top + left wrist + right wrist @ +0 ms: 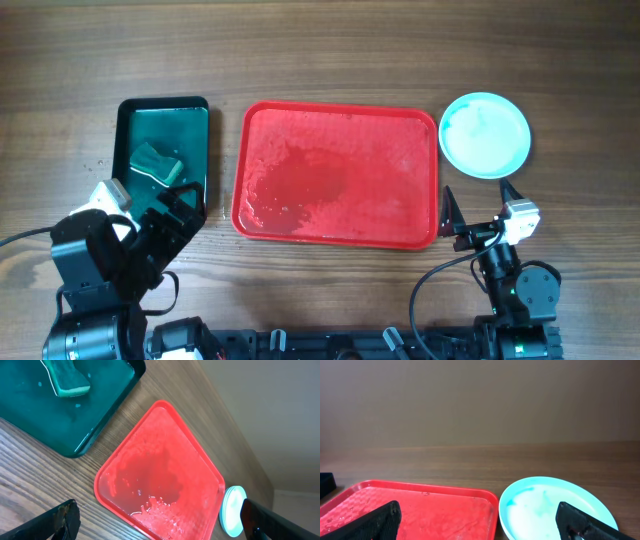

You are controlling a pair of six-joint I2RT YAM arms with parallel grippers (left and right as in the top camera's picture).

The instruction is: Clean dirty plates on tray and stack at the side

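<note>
Left tool (175, 207), right tool (480, 205): both spread wide, empty.

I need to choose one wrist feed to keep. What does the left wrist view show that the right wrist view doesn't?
Left wrist only: the green sponge lying in the dark green tray, and the left tool, open. Right wrist only: the right tool, open, and faint greenish streaks on the turquoise plate; a dark sliver at its left edge cannot be identified. Both: the wet red tray, the turquoise plate beside it, and the wooden table.
</note>
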